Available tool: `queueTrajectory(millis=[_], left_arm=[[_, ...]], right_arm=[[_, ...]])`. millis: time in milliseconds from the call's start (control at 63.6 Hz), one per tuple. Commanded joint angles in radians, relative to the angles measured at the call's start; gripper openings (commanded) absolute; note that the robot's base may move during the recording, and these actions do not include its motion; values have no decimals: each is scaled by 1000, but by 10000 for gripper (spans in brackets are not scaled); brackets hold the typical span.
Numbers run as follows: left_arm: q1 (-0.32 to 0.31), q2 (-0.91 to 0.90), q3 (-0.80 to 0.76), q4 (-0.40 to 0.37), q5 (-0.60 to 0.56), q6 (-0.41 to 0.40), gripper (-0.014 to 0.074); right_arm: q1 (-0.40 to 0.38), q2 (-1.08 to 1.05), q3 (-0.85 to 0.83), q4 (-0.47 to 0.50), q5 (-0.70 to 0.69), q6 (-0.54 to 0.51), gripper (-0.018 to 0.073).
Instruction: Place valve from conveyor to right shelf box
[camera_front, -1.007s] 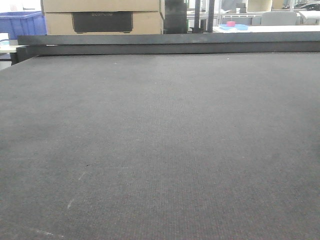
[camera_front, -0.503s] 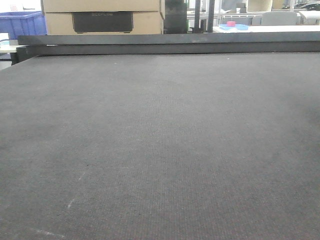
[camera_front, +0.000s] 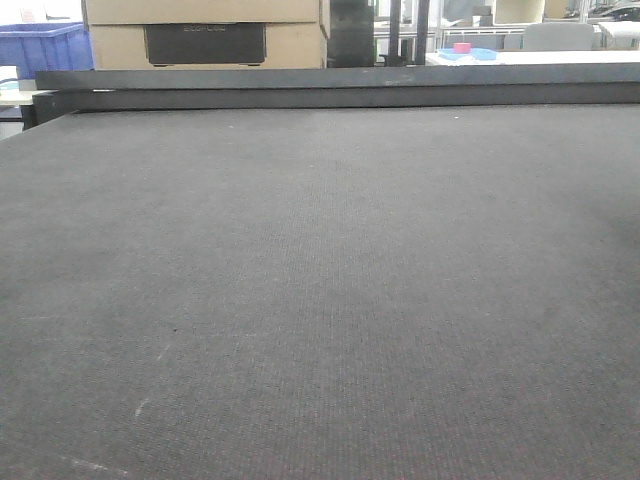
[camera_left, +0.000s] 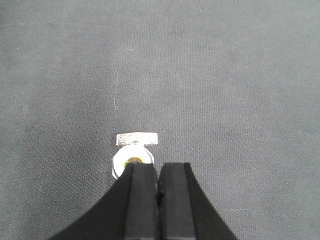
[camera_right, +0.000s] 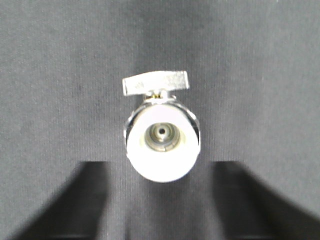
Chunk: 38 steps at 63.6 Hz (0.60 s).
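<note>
The chrome valve (camera_right: 161, 135) lay on the dark grey woven conveyor (camera_front: 320, 300), white-collared mouth toward the camera, flat handle uppermost.

Left gripper (camera_left: 158, 167): my two fingers (camera_left: 141, 205) are matte black, flat on the inner faces, with outer flanks curving wider toward the base. Right gripper (camera_right: 160, 167): I see only two black sloping shapes, too blurred for surface detail.

The left pincer (camera_left: 159, 169), jaws pressed together, sits just in front of the valve (camera_left: 131, 159) on the conveyor (camera_left: 225, 90).
</note>
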Motion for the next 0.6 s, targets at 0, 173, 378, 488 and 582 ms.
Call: queueTrajectory(millis=[0, 173, 378, 488, 582], left_arm=[[-3, -2, -9, -9, -6, -5, -111], [-3, -2, -9, -9, -6, -5, -111], [-3, -2, -9, -9, -6, -5, -111], [-3, -2, -9, -9, -6, -5, -111], [-3, -2, -9, -9, -6, -5, -111]], right_arm=[[-3, 23, -7, -2, -19, -15, 428], [-3, 94, -7, 0, -19, -15, 431], [-3, 174, -7, 0, -16, -15, 431], [-3, 198, -7, -2, -21, -22, 431], [-3, 200, -7, -2, -26, -22, 431]])
